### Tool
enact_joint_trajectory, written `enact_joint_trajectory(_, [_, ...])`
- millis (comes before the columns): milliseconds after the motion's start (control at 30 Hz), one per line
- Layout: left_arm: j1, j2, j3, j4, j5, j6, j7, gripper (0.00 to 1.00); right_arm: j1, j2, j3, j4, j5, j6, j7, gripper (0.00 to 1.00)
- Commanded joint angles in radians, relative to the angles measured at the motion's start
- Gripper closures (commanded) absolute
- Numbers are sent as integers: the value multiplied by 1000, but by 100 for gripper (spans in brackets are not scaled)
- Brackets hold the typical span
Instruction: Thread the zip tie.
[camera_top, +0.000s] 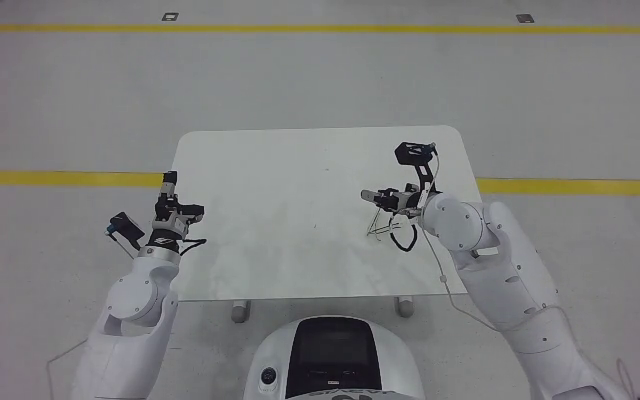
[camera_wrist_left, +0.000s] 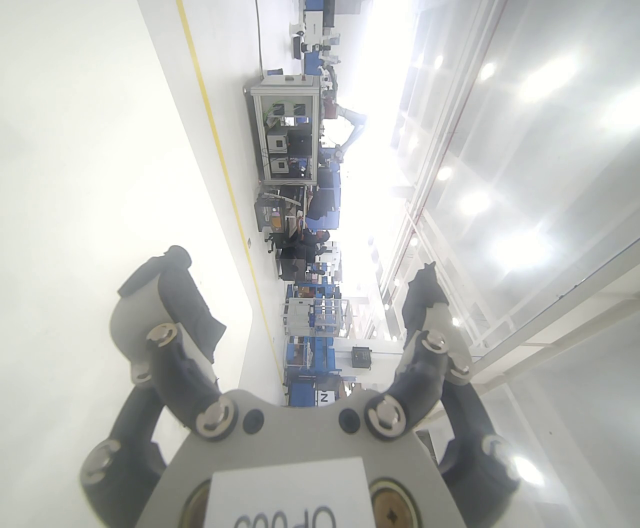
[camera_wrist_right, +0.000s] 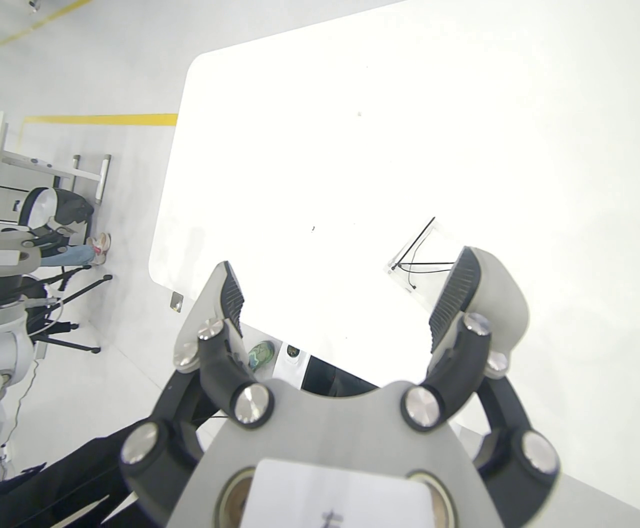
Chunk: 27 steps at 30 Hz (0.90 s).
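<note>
step: pre-grasp | thin black zip tie (camera_wrist_right: 417, 240) lies on white table (camera_wrist_right: 350, 150) | left gripper (camera_wrist_left: 300, 262), right gripper (camera_wrist_right: 346, 267): jaws wide, empty | next: right gripper likely pinches zip tie

Hidden at one end behind a finger pad (camera_wrist_right: 452, 287) of the right gripper (camera_wrist_right: 345, 260): part of the zip tie (camera_wrist_right: 417, 239), close under that pad. Too thin, from the wrist and from above alike, to tell head from tail, or threaded from loose.

We see the thin black zip tie (camera_wrist_right: 415, 242) lying bent and untouched, just beyond one ribbed fingertip (camera_wrist_right: 456, 285) of our spread right gripper (camera_wrist_right: 346, 261).
</note>
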Motion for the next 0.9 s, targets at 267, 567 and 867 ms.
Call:
enact_joint_trajectory(267, [0, 0, 0, 0, 0, 0, 0, 0, 139, -97, -71, 238, -89, 0, 123, 0])
enact_joint_trajectory(567, [0, 0, 0, 0, 0, 0, 0, 0, 197, -174, -62, 372, -197, 0, 205, 0])
enact_joint_trajectory(867, [0, 0, 0, 0, 0, 0, 0, 0, 197, -172, -90, 382, -260, 0, 240, 0])
